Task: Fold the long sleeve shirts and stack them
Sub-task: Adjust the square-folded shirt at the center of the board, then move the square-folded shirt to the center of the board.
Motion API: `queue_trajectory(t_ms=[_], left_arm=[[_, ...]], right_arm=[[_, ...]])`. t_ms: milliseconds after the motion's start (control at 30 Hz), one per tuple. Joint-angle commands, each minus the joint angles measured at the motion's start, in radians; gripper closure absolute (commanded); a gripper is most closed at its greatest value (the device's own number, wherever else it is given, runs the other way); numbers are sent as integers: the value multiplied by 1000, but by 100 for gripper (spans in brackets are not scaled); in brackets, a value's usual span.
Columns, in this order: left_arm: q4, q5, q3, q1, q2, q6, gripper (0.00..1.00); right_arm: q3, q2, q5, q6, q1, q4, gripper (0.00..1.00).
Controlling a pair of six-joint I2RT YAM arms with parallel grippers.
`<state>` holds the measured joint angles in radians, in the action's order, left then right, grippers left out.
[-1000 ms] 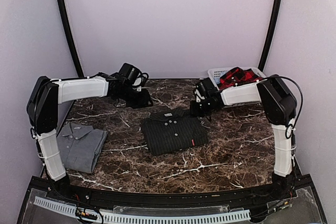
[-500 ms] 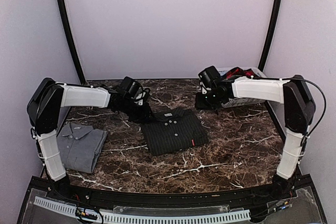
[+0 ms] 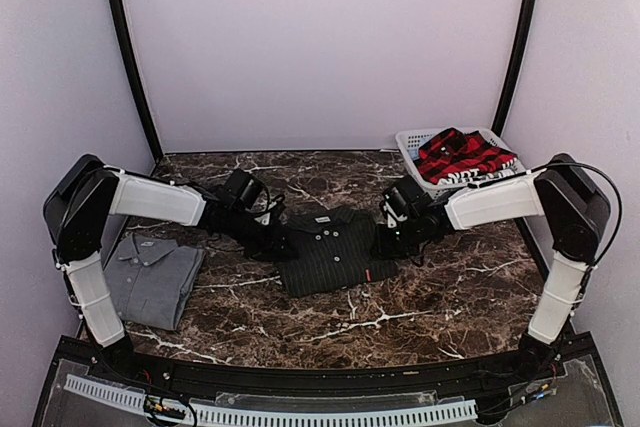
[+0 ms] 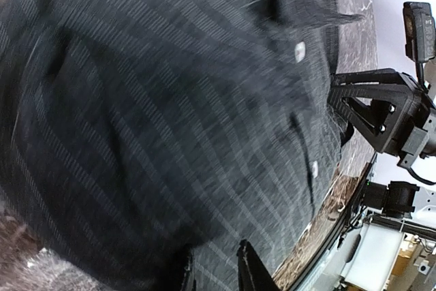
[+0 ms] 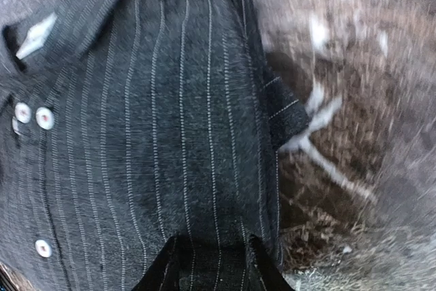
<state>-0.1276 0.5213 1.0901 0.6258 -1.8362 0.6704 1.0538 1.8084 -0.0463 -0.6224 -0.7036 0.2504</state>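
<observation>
Black pinstriped shirt (image 3: 330, 252) lies folded, buttoned, left claw (image 4: 212, 272) and right claw (image 5: 210, 264) parted at its sides.

Neck label (image 3: 320, 218) on pinstriped shirt (image 3: 335, 257): illegible.

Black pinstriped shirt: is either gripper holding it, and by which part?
Cannot be told. The left gripper is at the left edge of the black pinstriped shirt, the right gripper at its right edge; it lies flat.
</observation>
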Motion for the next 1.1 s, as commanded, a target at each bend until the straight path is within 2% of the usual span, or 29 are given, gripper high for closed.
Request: queue_trajectory(t_ms=[0, 200, 333, 600, 833, 1067], left_arm=[[26, 59, -75, 2, 22, 23, 79], [-8, 29, -71, -14, -6, -8, 79], [-49, 3, -36, -16, -8, -37, 79], [-135, -105, 10, -30, 100, -72, 77], [-192, -250, 23, -41, 206, -94, 74], [-215, -301, -5, -64, 270, -89, 73]], right_arm=[[-93, -19, -44, -68, -12, -101, 70], [-178, -55, -34, -111, -51, -120, 70], [-177, -99, 10, -108, -51, -83, 68], [-129, -191, 99, -68, -5, -17, 47], [-53, -86, 122, -39, -5, 31, 49], [25, 9, 140, -27, -32, 65, 56]])
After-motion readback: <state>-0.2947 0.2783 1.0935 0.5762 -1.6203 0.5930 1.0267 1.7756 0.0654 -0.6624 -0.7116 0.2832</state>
